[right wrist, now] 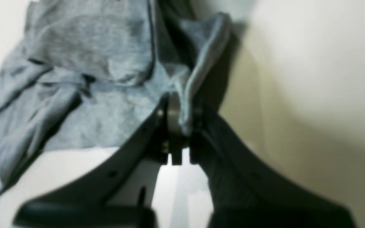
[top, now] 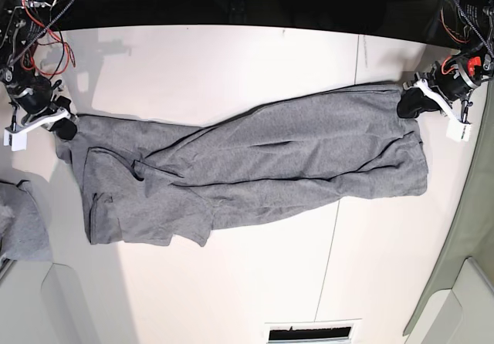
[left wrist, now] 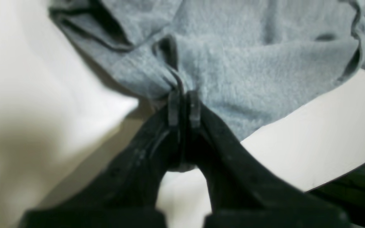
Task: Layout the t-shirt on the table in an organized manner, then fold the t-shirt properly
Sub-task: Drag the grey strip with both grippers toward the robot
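left gripper (left wrist: pixel 184 106), black, two-fingered: clenched on a pinched fold of the large heather-grey cotton t-shirt (left wrist: pixel 249 66); in the left wrist view the cloth is seen gathered into a narrow crease right at the fingertips, the jaws pressed nearly together. in the base view this gripper (top: pixel 409 101) is seen at the shirt's upper corner on that view's right side, near the table edge.

right gripper (right wrist: pixel 179 117), same black build: clenched on a rolled edge of the same t-shirt (right wrist: pixel 100 104); a thin ridge of grey fabric is held between the fingers and stands up from them in the right wrist view. in the base view this gripper (top: pixel 63 126) is seen at the opposite end of the shirt, on that view's left.

the t-shirt (top: pixel 255 170) is stretched lengthwise between the two grippers across the broad smooth white table (top: pixel 231 59), its gripped edge held up off the surface. it is wrinkled, with long diagonal folds through the middle and doubled-over cloth at the base view's left end. collar is not made out.

a thin dark seam line (top: pixel 334 236) is crossed by the shirt near its right-hand end in the base view.

a smaller bunch of grey cloth (top: pixel 21 220) is partly seen at the base view's left edge, apart from the shirt.
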Robot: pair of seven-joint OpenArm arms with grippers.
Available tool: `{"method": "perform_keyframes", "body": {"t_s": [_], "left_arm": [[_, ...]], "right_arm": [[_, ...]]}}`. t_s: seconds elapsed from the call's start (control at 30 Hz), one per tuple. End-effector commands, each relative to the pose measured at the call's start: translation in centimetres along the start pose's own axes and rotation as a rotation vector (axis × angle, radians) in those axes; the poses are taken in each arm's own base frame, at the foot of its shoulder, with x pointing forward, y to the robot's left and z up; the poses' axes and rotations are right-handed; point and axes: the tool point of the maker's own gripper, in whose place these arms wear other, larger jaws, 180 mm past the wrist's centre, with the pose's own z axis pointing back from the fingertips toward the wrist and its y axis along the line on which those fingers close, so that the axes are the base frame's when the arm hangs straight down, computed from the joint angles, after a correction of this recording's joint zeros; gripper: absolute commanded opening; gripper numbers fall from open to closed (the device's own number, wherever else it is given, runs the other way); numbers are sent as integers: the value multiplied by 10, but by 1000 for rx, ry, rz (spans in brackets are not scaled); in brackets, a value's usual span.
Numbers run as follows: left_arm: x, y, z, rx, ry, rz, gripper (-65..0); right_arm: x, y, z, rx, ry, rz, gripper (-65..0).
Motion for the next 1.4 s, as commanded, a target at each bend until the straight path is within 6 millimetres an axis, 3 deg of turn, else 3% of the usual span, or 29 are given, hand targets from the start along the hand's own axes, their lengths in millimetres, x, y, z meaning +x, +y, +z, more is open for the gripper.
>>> {"method": "perform_keyframes", "body": {"t_s": [0.0, 0.2, 0.4, 0.53, 0.7, 0.9, 0.93, 1.0, 1.07, 1.23, 1.37], "left_arm": [[9, 1, 10, -2, -34, -19, -650], [-13, 3, 22, -1, 6, 13, -650], [-16, -4, 23, -35, 20, 47, -650], [-17, -4, 23, -35, 20, 47, -650], [-16, -4, 23, -37, 17, 49, -579], [-9, -12, 23, -84, -20, 91, -336], [-9, -14, 23, -96, -19, 100, -332], [-8, -18, 25, -119, -17, 118, -332], [-4, -18, 29, -123, -21, 119, -332], [25, -13, 44, -91, -113, 73, -332], [42, -6, 43, -35, -167, 10, -332]], "right_arm": [[15, -1, 12, 10, -52, 29, -650], [-12, -12, 43, -29, -7, 75, -650], [-40, -28, 66, -77, 41, 66, -650], [-42, -43, 82, -107, 29, 32, -650], [-44, -59, 96, -150, 32, 27, -650], [-40, -60, 96, -147, 25, 29, -650], [-41, -60, 96, -147, 26, 29, -639], [-40, -60, 97, -148, 25, 29, -482], [-37, -60, 98, -151, 16, 33, -377], [-9, -63, 113, -171, -69, 50, -355], [24, -53, 122, -158, -166, 77, -355]]}}
